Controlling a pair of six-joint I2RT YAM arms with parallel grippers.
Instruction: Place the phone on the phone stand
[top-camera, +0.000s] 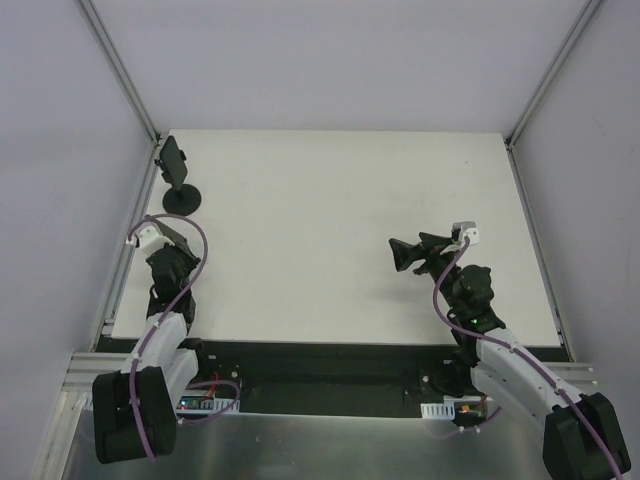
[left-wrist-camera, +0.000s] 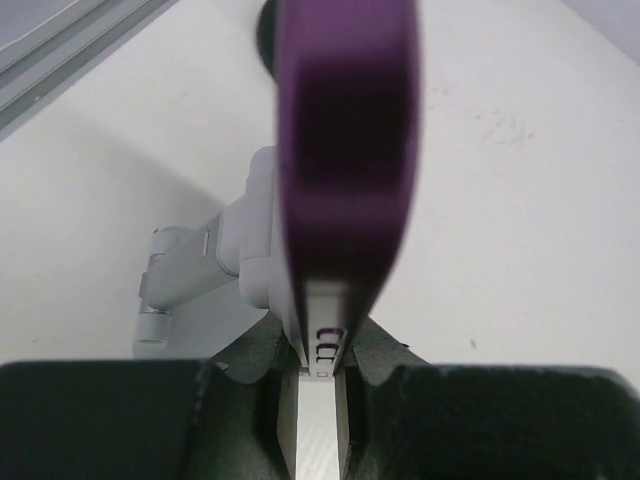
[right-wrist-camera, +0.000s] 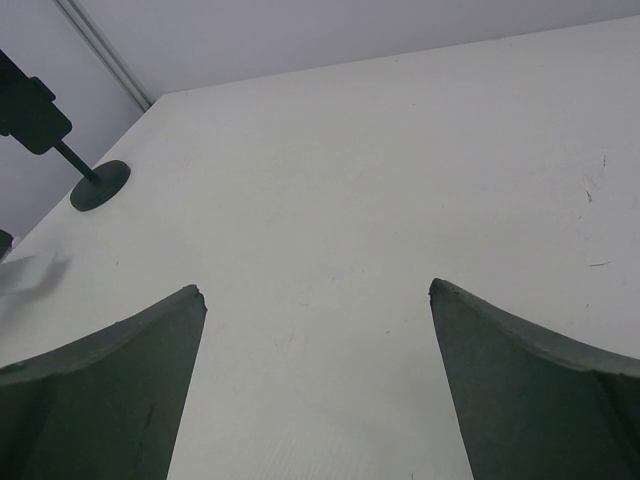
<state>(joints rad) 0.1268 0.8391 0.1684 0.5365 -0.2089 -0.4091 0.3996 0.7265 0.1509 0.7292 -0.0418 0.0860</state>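
Note:
A purple phone stands edge-on in the left wrist view, its lower end pinched between the dark fingers of my left gripper. A white and silver part sits against the phone's left side. From above, the left gripper is at the table's far left, just short of the black phone stand with its round base. I cannot make out the phone from above. My right gripper hovers open over the right half of the table, nothing between its fingers. The stand also shows at the far left of the right wrist view.
The white table is walled by pale panels on the left, back and right, with metal rails in the corners. The stand is close to the left wall. A purple cable loops off the left arm.

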